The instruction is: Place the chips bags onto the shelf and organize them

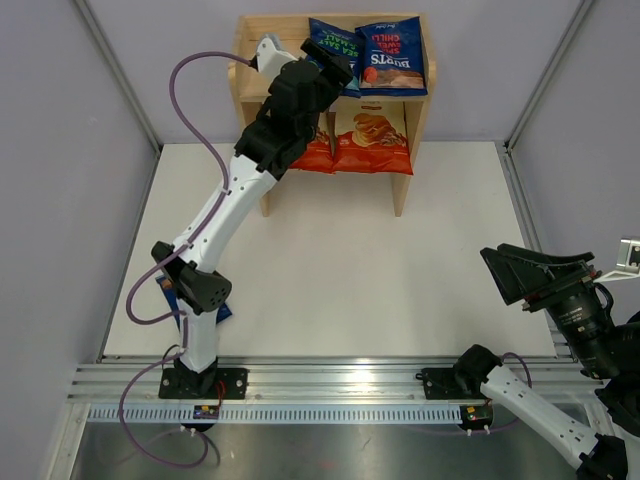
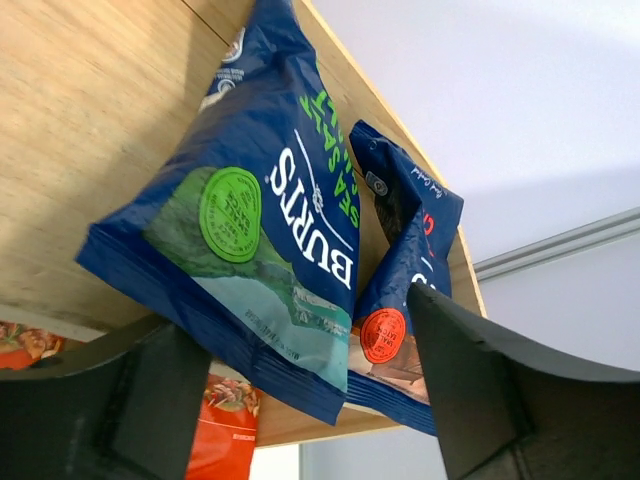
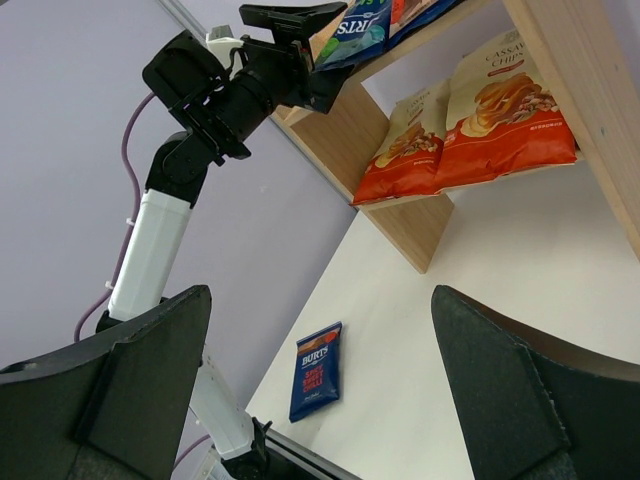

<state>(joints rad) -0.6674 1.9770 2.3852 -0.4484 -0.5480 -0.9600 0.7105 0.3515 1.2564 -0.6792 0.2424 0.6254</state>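
Note:
The wooden shelf [image 1: 250, 75] stands at the far middle. On its upper tier lie a teal Burts bag [image 1: 336, 38] and a red-labelled Burts bag [image 1: 392, 55]. Two Cassava Chips bags [image 1: 372, 140] [image 1: 314, 155] stand on the lower tier. My left gripper [image 1: 335, 62] is open at the front edge of the teal bag [image 2: 270, 250], whose lower corner hangs between the fingers [image 2: 480, 390] without being pinched. A third Burts bag [image 3: 317, 370] lies flat on the table by the left arm's base, partly hidden in the top view [image 1: 222, 312]. My right gripper [image 1: 520, 275] is open and empty at the near right.
The left half of the shelf's upper tier [image 2: 90, 120] is bare wood. The white table top [image 1: 330, 270] spreads between the shelf and the arm bases. Grey walls stand on both sides. A metal rail [image 1: 330, 385] runs along the near edge.

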